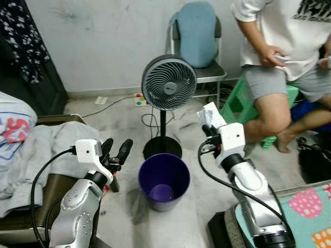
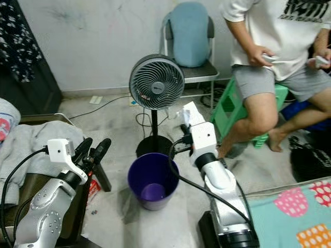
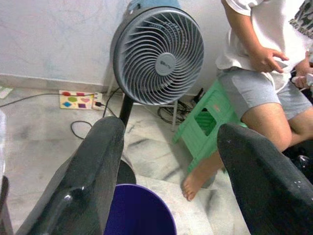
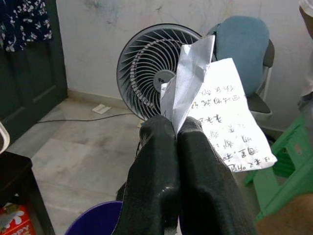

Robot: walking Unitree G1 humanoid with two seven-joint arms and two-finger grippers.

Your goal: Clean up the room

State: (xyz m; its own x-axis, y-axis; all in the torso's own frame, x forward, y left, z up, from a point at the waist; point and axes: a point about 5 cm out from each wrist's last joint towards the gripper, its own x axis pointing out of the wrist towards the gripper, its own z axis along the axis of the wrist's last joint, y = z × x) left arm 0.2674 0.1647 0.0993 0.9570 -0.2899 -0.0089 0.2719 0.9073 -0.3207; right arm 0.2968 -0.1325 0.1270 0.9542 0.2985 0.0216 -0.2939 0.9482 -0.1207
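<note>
A purple bin (image 1: 164,181) stands on the floor between my two arms, open and showing only its own bottom. My right gripper (image 1: 209,128) is shut on a creased white sheet of paper (image 4: 210,107) with handwriting, held up to the right of the bin and a little above its rim. My left gripper (image 1: 116,150) is open with nothing between its fingers (image 3: 93,171), raised to the left of the bin.
A grey standing fan (image 1: 168,82) stands right behind the bin, with cables on the floor. A person (image 1: 282,57) sits on a green stool (image 1: 238,101) at the right. A chair (image 1: 199,41) is at the wall. Grey clothes (image 1: 36,150) lie at the left.
</note>
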